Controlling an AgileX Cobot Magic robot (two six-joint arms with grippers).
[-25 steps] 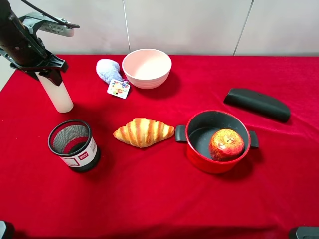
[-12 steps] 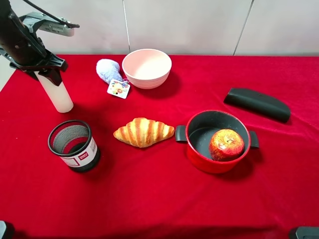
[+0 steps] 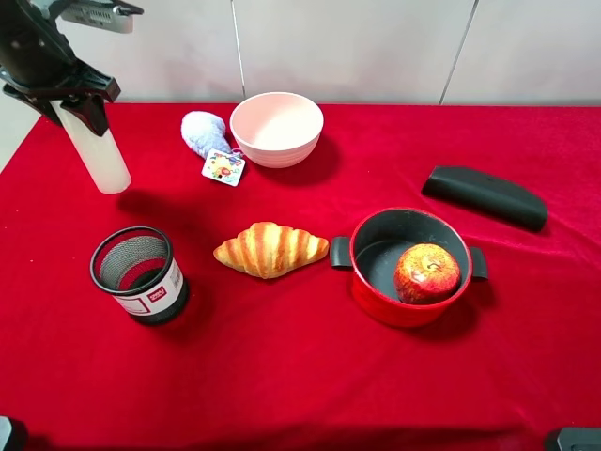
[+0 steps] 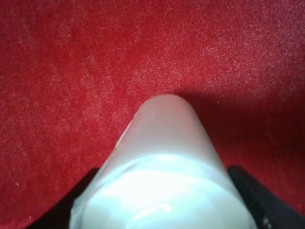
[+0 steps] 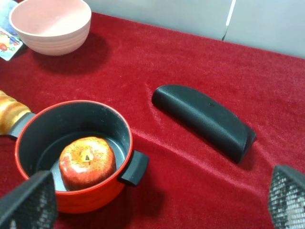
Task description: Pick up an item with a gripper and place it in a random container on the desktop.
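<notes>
The left gripper was clamped on the upper end of the candle, which hung slightly tilted at the far left, apparently just clear of the desktop. The wax looked stiff, smooth and fairly light, so it could slip or swing in so high a hold; a grip nearer the middle would steady it. The container stood nearer, with only bare desktop between. The croissant lay to its right, and the table's left edge was close. The right gripper sat spread wide and empty.
</notes>
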